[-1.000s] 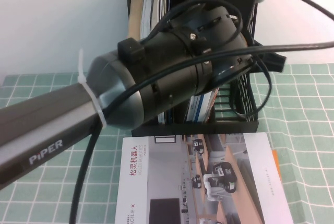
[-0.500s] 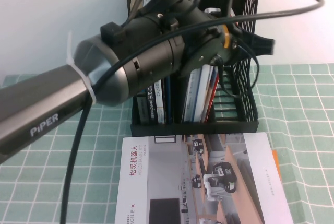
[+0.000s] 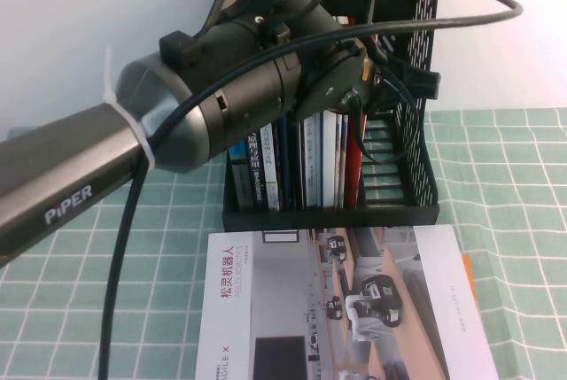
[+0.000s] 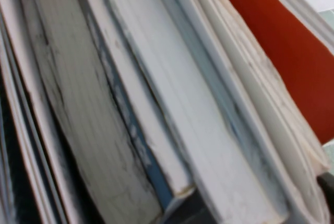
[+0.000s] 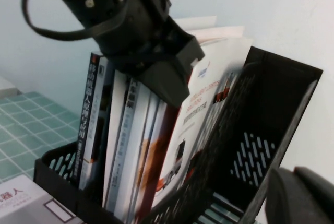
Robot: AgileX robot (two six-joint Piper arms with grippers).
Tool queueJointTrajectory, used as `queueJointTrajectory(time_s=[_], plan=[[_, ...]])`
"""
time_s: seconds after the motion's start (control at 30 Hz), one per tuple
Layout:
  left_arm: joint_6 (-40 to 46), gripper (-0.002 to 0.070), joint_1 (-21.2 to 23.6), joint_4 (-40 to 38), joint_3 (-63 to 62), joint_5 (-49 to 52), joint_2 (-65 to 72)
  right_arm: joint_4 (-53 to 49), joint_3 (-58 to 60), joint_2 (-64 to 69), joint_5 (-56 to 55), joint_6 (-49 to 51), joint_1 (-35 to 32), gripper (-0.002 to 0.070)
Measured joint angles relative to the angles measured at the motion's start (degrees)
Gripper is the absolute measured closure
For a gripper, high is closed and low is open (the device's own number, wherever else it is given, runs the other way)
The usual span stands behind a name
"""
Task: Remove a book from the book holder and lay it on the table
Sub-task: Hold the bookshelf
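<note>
The black book holder (image 3: 330, 216) stands at the back of the green grid table (image 3: 505, 185), with books upright in it. In the right wrist view the book (image 5: 206, 112), white with small orange-red vehicles, leans at the end of the row beside the holder's slotted wall (image 5: 261, 151). My left gripper (image 5: 171, 85) hangs right over the tops of the books; in the high view it shows just past the wrist (image 3: 266, 61). The left wrist view shows only page edges and a red cover (image 4: 284, 51) very close. My right gripper (image 5: 305, 198) is off to the right, away from the holder.
A grey-and-white magazine (image 3: 337, 309) with robot photos lies flat on the table in front of the holder. Thin books (image 3: 266, 167) with white and dark spines fill the holder's left part. The left arm's cables (image 3: 461, 8) loop over the holder. A pale wall stands behind.
The left arm's wrist has sunk and shifted left over the holder, uncovering the lower part of the books. The books now stand straighter than a second ago.
</note>
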Motion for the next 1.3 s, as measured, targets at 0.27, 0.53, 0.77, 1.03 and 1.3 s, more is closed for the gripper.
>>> queueJointTrajectory(time_s=[0.27, 0.53, 0.77, 1.03, 1.3], plan=[[0.1, 0.0676, 0.0, 0.8, 0.0, 0.0, 0.0, 8.6, 0.0, 12.6, -3.2, -11.0, 6.9, 0.0678], [0.2, 0.0676, 0.0, 1.2, 0.0, 0.0, 0.0, 16.6, -4.7, 22.3, 0.8, -23.5, 18.0, 0.0678], [0.3, 0.0676, 0.7, 1.3, 0.0, -0.1, 0.0, 22.0, -12.2, 29.1, 2.2, -25.4, 21.6, 0.0678], [0.4, 0.0676, 1.1, 1.3, 0.0, -0.3, 0.0, 26.4, -19.5, 40.0, -5.6, -23.0, 21.7, 0.0450], [0.5, 0.0676, 1.1, 1.9, 0.0, -0.3, 0.0, 26.5, -26.7, 47.2, -7.1, -20.0, 21.8, 0.0301]])
